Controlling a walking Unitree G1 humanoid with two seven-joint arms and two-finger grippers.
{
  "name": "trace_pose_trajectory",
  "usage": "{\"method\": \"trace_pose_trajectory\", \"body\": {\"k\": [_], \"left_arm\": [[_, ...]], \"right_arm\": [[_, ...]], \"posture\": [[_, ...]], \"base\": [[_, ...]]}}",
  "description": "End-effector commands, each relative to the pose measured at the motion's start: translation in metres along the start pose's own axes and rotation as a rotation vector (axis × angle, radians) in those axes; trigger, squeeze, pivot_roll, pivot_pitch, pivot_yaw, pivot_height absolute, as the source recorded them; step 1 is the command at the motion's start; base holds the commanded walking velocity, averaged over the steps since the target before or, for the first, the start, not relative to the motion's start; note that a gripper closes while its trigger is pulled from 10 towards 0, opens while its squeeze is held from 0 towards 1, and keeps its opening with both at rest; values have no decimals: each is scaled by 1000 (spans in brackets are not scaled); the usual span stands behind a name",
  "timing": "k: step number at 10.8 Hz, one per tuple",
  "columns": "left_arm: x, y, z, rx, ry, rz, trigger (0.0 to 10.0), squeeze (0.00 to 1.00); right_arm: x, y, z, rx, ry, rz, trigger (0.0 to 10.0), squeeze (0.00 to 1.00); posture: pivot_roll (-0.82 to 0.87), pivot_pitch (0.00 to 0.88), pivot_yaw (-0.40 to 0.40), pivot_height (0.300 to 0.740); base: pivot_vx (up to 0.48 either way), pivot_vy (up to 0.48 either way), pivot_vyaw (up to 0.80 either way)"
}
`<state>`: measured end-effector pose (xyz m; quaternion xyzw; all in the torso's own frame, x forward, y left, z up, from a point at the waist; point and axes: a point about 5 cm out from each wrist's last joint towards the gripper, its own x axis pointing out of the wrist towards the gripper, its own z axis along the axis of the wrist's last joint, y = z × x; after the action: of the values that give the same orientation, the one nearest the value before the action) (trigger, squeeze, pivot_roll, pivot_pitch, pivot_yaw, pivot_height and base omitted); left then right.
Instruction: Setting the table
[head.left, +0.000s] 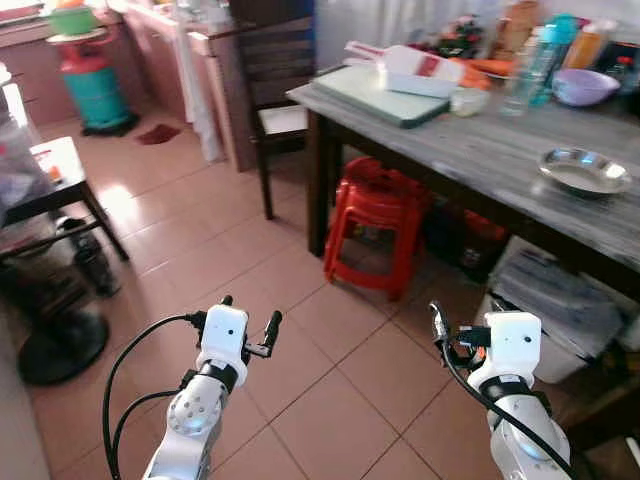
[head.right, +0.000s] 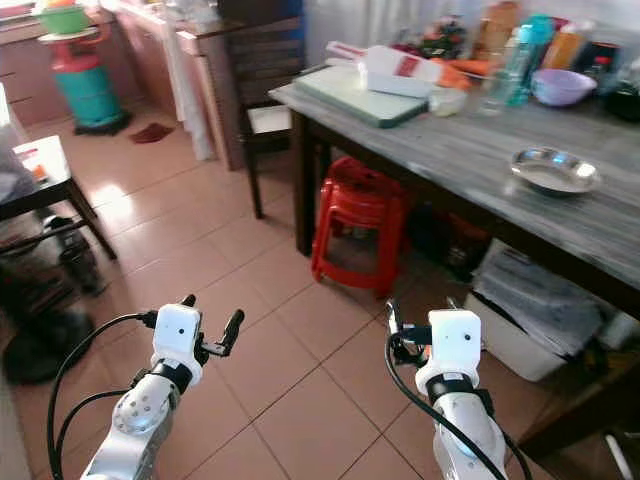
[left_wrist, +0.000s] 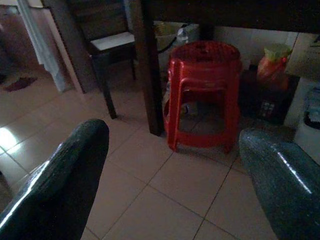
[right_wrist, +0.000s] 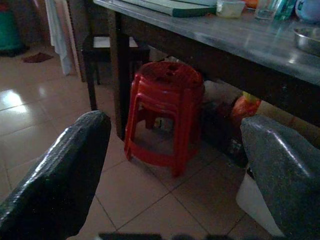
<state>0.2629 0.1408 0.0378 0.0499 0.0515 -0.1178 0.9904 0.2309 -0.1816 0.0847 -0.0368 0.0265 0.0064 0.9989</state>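
Both pincers, left pincer (head.left: 249, 325) and right pincer (head.left: 462, 325), hover spread and empty above the tiled floor, near the counter (head.left: 500, 150) bearing a steel plate (head.left: 583, 170).

Table (head.left: 480, 150): grey wood-grain top on dark legs. On it: steel bowl (head.left: 584, 170) near the front edge; pale green cutting board (head.left: 390, 95) at the left corner, white tray (head.left: 418, 72) resting on it; clear bottle (head.left: 528, 70), purple bowl (head.left: 584, 86) and small tub (head.left: 468, 101) further back. Stacked red stools (head.left: 375, 225) stand on the tiled floor (head.left: 300, 370) under the table.
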Motion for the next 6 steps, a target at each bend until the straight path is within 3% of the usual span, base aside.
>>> {"method": "trace_pose_trajectory", "body": {"k": [1,4,6], "left_arm": [[1,3,1,11,-6,-1,10000,0],[1,1,2,1,-16,-15,10000,0],[0,-2,3,3,-29,-63,10000,0]], "right_arm": [[2,1,-1,1,5,-2,10000,0],[2,0,-1,3,2,-4,10000,0],[2,1,0,4,-3,-4,10000,0]], "posture": [[-11,0,42,740],[-11,0,43,740],[-11,0,45,740]], "base": [[0,0,-800],[0,0,-744],[0,0,0]]}}
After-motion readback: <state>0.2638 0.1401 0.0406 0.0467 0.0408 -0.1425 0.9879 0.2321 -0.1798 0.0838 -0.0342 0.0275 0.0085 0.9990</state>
